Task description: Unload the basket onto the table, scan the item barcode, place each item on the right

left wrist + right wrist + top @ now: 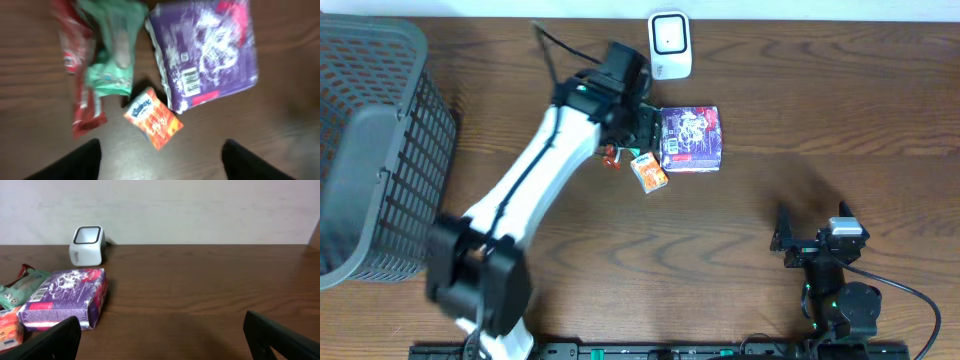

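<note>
as the purple packet point(205, 50) looks light, soft and slippery, the left gripper point(160, 162), spread empty, should pinch its left edge; right gripper point(160, 340) gapes.

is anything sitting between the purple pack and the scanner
Nothing visible does. The purple pack lies apart from the white scanner, with only bare table between them. The orange packet and green pouch lie off to the pack's side, not on that path.
</note>
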Controlling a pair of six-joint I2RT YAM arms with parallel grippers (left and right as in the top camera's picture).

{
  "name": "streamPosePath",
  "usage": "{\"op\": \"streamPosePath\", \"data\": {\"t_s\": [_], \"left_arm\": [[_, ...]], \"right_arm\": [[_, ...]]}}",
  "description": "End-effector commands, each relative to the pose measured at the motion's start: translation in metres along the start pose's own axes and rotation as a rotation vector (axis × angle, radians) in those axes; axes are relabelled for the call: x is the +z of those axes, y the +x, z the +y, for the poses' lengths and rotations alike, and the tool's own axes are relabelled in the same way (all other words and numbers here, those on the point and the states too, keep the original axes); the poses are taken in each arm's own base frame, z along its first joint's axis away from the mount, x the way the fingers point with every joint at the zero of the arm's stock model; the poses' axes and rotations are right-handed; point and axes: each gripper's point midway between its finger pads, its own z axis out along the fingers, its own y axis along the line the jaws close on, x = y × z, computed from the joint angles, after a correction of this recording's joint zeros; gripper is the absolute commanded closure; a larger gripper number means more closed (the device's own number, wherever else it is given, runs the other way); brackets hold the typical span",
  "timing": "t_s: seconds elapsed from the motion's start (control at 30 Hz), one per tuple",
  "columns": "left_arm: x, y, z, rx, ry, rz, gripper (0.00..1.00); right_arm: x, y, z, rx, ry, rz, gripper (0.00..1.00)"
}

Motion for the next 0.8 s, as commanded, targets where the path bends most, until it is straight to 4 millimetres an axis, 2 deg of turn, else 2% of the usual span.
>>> {"op": "streamPosePath", "data": {"t_s": [0.0, 0.1, 0.3, 0.57, 0.67, 0.77], "left_arm": [[-0.050, -0.012, 0.016, -0.019, -0.057, -0.106, 0.19], [-0.083, -0.010, 0.043, -0.057, -0.154, -0.150, 0.01], [-0.121, 0.003, 0.082, -0.145, -0.236, -0.167, 0.02], [-0.145, 0.022, 0.157, -0.475, -0.336, -0.152, 0.02], [-0.149, 0.025, 0.169, -0.515, -0.349, -0.156, 0.02], [-0.150, 0.026, 0.172, -0.525, -0.353, -0.155, 0.02]], "right_arm": [[0.000, 0.000, -0.003, 0.008, 0.010, -0.002, 0.01], [0.000, 0.000, -0.003, 0.008, 0.010, -0.002, 0.01], [0.000, 0.000, -0.003, 0.008, 0.010, -0.002, 0.01], [0.000, 0.000, -0.003, 0.008, 0.010, -0.002, 0.01], [0.000, 0.000, -0.003, 0.008, 0.010, -0.002, 0.01], [0.000, 0.000, -0.003, 0.008, 0.010, -0.002, 0.01]]}}
